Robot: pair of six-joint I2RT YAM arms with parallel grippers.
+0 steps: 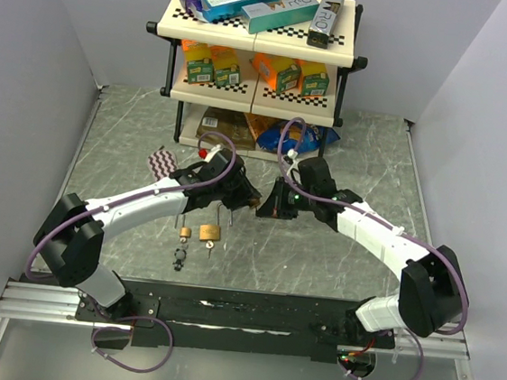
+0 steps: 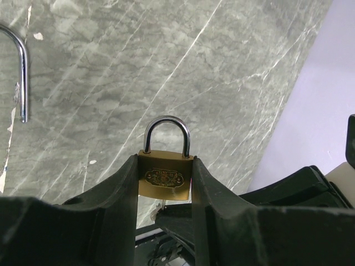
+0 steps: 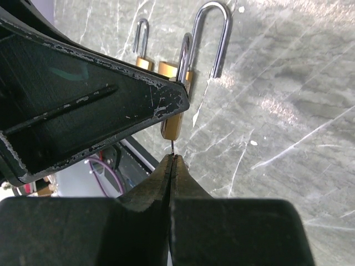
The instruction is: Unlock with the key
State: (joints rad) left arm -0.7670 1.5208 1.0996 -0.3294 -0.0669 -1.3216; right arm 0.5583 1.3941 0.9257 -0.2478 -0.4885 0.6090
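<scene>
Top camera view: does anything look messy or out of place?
Mildly. On the top shelf the boxes lie at mixed angles rather than lined up. The black box at the right end runs front to back, reaching almost to the front edge. The cartons on the middle shelf stand tidy by comparison.

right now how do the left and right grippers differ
The left gripper has its jaws apart around a brass padlock; the right gripper is pinched fully shut. The left gripper clamps a wide body by its sides; the right gripper holds only a thin metal sliver, likely the key, at its fingertips. Shared: both have dark fingers and face each other over the table.
</scene>
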